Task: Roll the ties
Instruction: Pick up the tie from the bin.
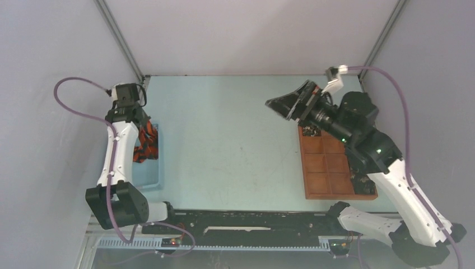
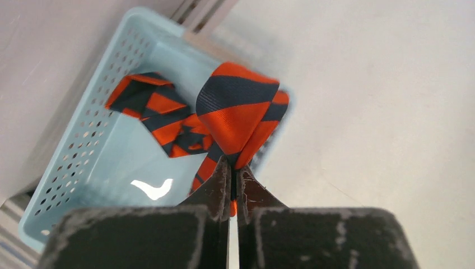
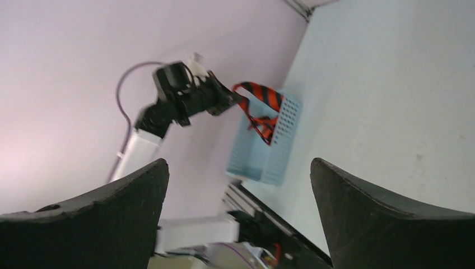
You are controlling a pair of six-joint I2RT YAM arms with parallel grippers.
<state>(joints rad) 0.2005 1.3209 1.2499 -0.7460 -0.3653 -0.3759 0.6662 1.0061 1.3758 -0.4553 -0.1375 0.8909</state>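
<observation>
My left gripper (image 2: 232,165) is shut on the red-orange and black striped tie (image 2: 235,112), pinching a fold of it just above the light blue basket (image 2: 67,157). The rest of the tie hangs in a heap inside the basket (image 1: 147,143). In the right wrist view the tie (image 3: 263,109) dangles from the left gripper (image 3: 238,100) over the basket (image 3: 269,151). My right gripper (image 1: 280,103) is open and empty, raised above the table's middle right and facing left. Small dark tie rolls (image 1: 310,132) sit in the far cell of the brown tray.
The brown compartmented tray (image 1: 330,165) lies at the right under the right arm, with another dark roll (image 1: 364,182) at its near right. The pale table (image 1: 229,145) spreads between basket and tray. Grey walls stand close on both sides.
</observation>
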